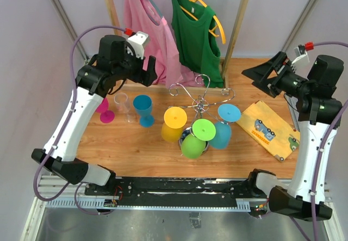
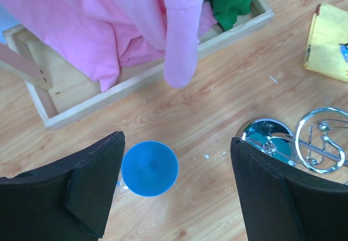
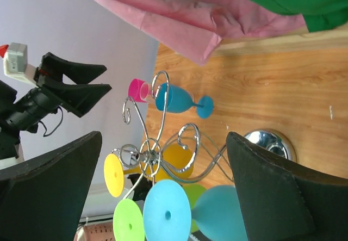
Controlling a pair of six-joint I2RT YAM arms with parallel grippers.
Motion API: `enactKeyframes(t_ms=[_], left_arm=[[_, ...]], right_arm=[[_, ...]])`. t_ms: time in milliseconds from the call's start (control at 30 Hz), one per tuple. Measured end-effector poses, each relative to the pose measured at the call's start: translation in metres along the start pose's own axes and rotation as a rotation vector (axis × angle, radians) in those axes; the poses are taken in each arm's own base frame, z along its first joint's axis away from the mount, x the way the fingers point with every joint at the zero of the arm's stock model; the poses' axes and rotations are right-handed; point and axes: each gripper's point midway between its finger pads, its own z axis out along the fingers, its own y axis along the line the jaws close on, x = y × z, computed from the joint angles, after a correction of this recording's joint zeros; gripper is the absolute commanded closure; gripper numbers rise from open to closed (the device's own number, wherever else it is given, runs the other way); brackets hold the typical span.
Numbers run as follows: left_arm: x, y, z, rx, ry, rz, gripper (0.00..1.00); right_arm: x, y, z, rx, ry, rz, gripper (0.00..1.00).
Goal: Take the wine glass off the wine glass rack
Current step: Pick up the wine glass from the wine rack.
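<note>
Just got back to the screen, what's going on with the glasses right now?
The left gripper hovers open above the blue wine glass, which stands upright on the table beside a clear glass and a magenta glass. A yellow glass, a green glass and a light blue glass hang upside down on the wine glass rack. The right gripper is open, empty and raised off to the right.

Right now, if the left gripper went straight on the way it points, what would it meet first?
Most likely the pink shirt, hanging ahead of the open left gripper; nothing shows in between, though depth is unclear.
</note>
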Motion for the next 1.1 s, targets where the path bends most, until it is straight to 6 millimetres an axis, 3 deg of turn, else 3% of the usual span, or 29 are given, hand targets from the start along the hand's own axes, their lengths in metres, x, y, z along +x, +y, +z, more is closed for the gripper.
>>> enactKeyframes(t_ms=[133,367,533,700,1100], left_arm=[[-0.007,0.008,-0.012,-0.01,-0.034,-0.046,0.16],[0.004,0.044,0.003,-0.021,0.006,-0.231,0.13],[0.004,0.05,0.014,0.034,0.015,-0.342,0.12],[-0.001,0.048,0.025,0.088,0.011,-0.395,0.12],[-0.002,0.041,0.031,0.14,0.018,-0.424,0.12]], right_arm=[[0.012,-0.013,-0.01,0.024,0.045,0.058,0.11],[0.059,-0.019,-0.022,0.004,0.162,0.153,0.24],[0.085,-0.019,-0.031,-0.004,0.193,0.196,0.41],[0.096,-0.013,-0.038,-0.026,0.2,0.214,0.59],[0.119,-0.02,-0.041,-0.028,0.236,0.278,0.64]])
